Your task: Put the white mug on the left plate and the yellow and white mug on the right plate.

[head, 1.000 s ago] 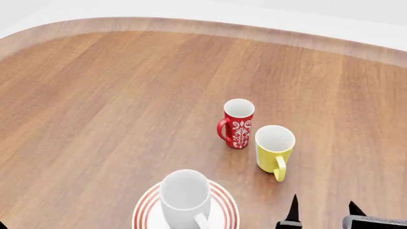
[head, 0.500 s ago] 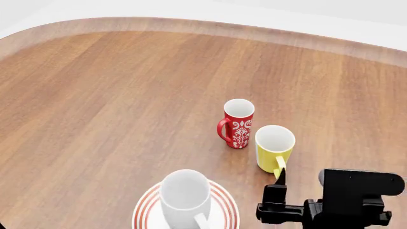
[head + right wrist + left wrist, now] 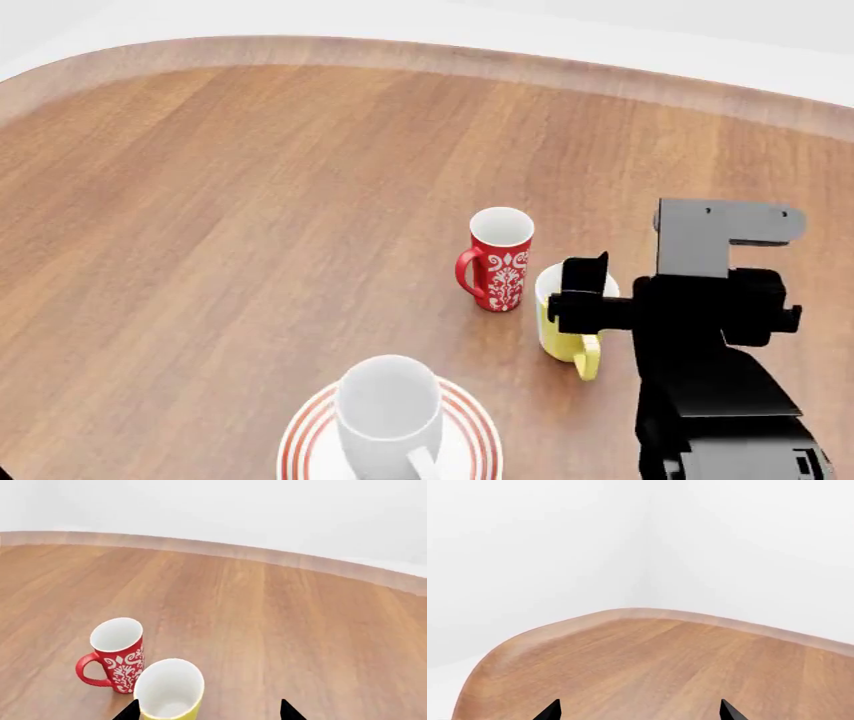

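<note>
One gripper matters now: the right gripper (image 3: 208,711), jaws spread wide, hangs just above the upright yellow and white mug (image 3: 567,340), which sits off toward its left fingertip beside the red mug (image 3: 498,258). White mug (image 3: 388,412) already rests on its plate (image 3: 304,435).

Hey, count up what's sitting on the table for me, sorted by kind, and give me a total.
Mugs: 3, namely the white mug, the yellow and white mug and the red patterned mug.
Plates: 1 in view, the left plate, under the white mug.
Total: 4.
</note>
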